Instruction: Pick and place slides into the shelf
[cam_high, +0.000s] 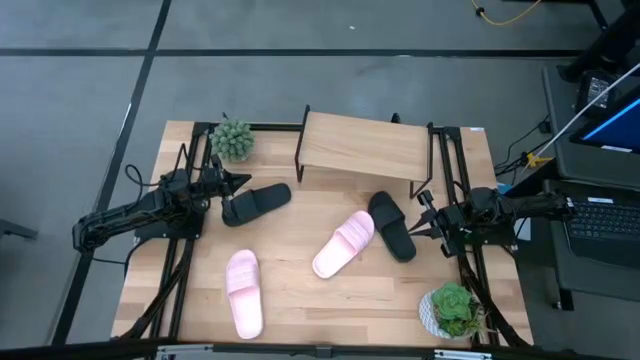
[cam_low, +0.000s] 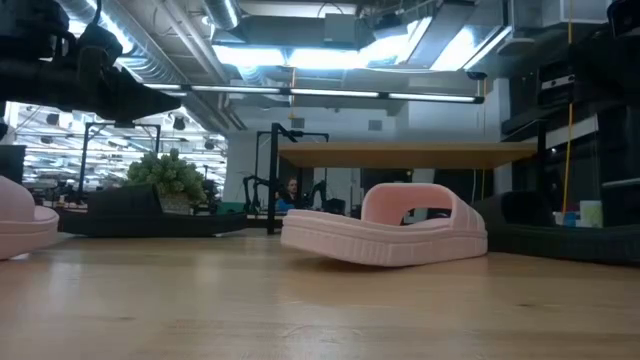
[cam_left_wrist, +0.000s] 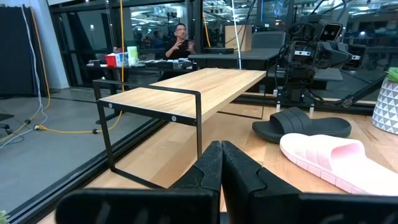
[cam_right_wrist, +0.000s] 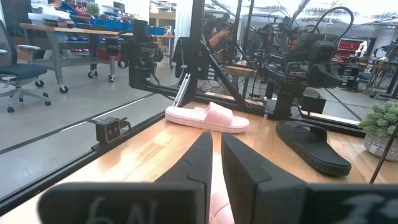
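Two black slides (cam_high: 256, 203) (cam_high: 392, 225), two light pink slides (cam_high: 343, 245) (cam_high: 244, 293), apparently ribbed; light wooden shelf (cam_high: 365, 146) on black frame; green plants (cam_high: 233, 139) (cam_high: 455, 307).

Bright, even light pours down from the long ceiling strip lamps (cam_low: 330, 55). Soft, short shadows sit under things on the pale wooden worktop (cam_high: 300, 290), whose near edge looks blurred at table height.

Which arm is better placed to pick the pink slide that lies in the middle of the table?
Probably the right. In the high view the right gripper is nearer the middle pink slide, beyond the black slide. The left gripper waits shut by the other black slide.
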